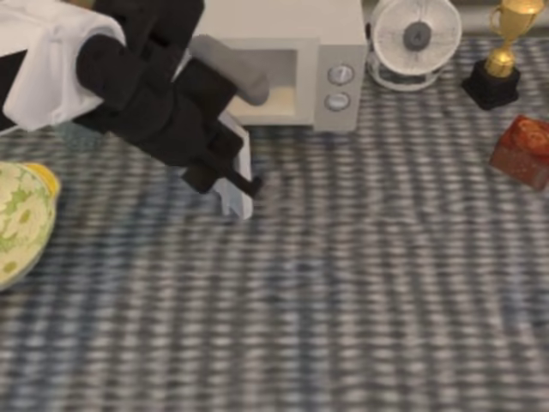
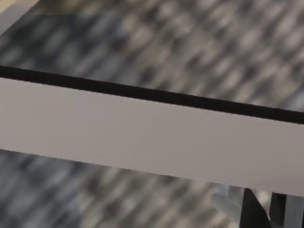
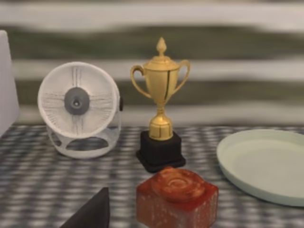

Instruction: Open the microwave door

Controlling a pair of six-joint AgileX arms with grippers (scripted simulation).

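Top view: microwave (image 1: 283, 51) sits at the back of the table (image 1: 360, 309), left of centre, knob panel w/ two silver knobs on its right. Cavity shows cream, so the microwave door (image 1: 242, 176) is already swung well out, seen edge-on as a pale slab sticking toward the front from the hinge side. Left gripper (image 1: 230, 178) is right at the door's free edge, black fingers either side of it; looks like it's clamped on the panel, though the arm hides most of the contact. Right arm isn't in this view. Fan (image 1: 414, 39), trophy (image 1: 500, 56), red block (image 1: 523, 150) at right, green-patterned bowl (image 1: 21, 219) at left edge.

Left wrist: a flat grey band w/ a dark edge line fills the frame, the door panel (image 2: 152, 137) up close; one dark finger (image 2: 251, 211) pokes in at the corner.

Right wrist: fan (image 3: 78, 109), trophy (image 3: 161, 128), red block (image 3: 176, 197), pale plate (image 3: 263, 164). Own fingers barely show, can't tell their state.

Handling, my guess: door is stiff, light, hinged, so it only moves along an arc. Smooth panel, could slip; best hold is the free edge far from the hinge, pinched across its thickness, following the arc and not pulling straight.
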